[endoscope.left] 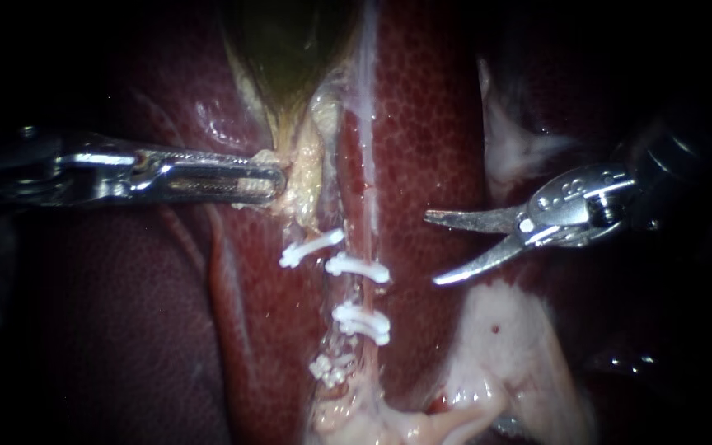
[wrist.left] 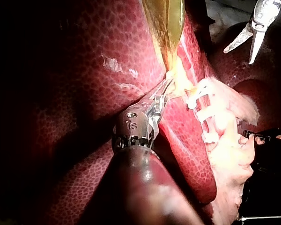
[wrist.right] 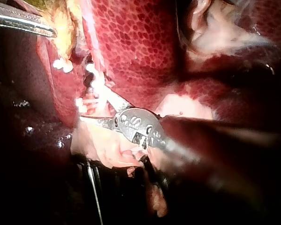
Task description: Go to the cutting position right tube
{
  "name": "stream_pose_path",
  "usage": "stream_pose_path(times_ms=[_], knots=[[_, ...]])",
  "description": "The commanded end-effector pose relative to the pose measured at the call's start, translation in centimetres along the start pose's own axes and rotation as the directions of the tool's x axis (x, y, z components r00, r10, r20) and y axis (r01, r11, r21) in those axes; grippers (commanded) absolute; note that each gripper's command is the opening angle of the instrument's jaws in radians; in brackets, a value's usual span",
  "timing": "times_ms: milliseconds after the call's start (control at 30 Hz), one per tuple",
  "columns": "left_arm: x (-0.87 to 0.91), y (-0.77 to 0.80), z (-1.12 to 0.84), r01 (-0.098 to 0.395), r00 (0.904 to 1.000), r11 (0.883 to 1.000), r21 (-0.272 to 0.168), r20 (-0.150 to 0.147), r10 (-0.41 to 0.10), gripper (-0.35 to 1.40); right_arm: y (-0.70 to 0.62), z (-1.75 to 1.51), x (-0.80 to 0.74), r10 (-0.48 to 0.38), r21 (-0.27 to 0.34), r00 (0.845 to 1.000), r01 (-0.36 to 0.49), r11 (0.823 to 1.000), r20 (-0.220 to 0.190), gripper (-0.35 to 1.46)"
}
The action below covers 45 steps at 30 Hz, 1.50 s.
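Two instruments (endoscope.left: 278,183) (endoscope.left: 432,249), at least five white clips (endoscope.left: 311,247) (endoscope.left: 358,268) (endoscope.left: 362,321) (endoscope.left: 330,368), one gallbladder (endoscope.left: 290,49)

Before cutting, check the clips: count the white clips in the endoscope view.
At least 5: top clip, leftmost; three clips on the right tube, the lower two close together; lowest cluster, part-buried. Others may hide.

Bed of liver (endoscope.left: 430,124) bearing gallbladder (endoscope.left: 290,41), tube (endoscope.left: 367,165) and clips (endoscope.left: 358,268).
Dark red, mottled and wet across the endoscope view. Carries the green-brown gallbladder at top centre, tapering down into yellowish tissue (endoscope.left: 311,177); just beside that, a thin pale tube running down the middle. The tube is crossed lower down by three white clips, one above a close pair; others lie left of it. Bears pale tissue (endoscope.left: 504,346) at lower right and at upper right.
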Motion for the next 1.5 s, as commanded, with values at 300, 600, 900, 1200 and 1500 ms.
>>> stream_pose_path(times_ms=[300,600,900,1200,1500], knots=[[-0.29,0.1,-0.37,0.013,0.9999,1.0,-0.011,0.005,-0.013,-0.35,0.01,0.01,-0.02,0.0,0.001,1.0,0.0,1.0,0.0,1.43],[-0.71,0.2,-0.98,0.024,0.9974,0.999,-0.036,0.068,-0.022,-0.35,0.03,0.03,-0.04,0.0,0.003,1.0,0.0,1.0,0.0,1.43],[-0.7,0.18,-0.99,0.021,0.9972,0.999,-0.043,0.073,-0.018,-0.35,-0.02,0.19,-0.17,0.025,0.035,1.0,-0.025,0.999,-0.003,1.43],[-0.7,0.18,-0.99,0.021,0.9972,0.999,-0.043,0.073,-0.018,-0.35,-0.16,0.69,-0.72,0.104,0.09,0.991,-0.112,0.99,0.087,1.41],[-0.69,0.18,-0.99,0.021,0.9972,0.999,-0.043,0.073,-0.017,-0.35,-0.18,0.96,-1.21,0.172,0.107,0.969,-0.193,0.975,0.176,1.4]])
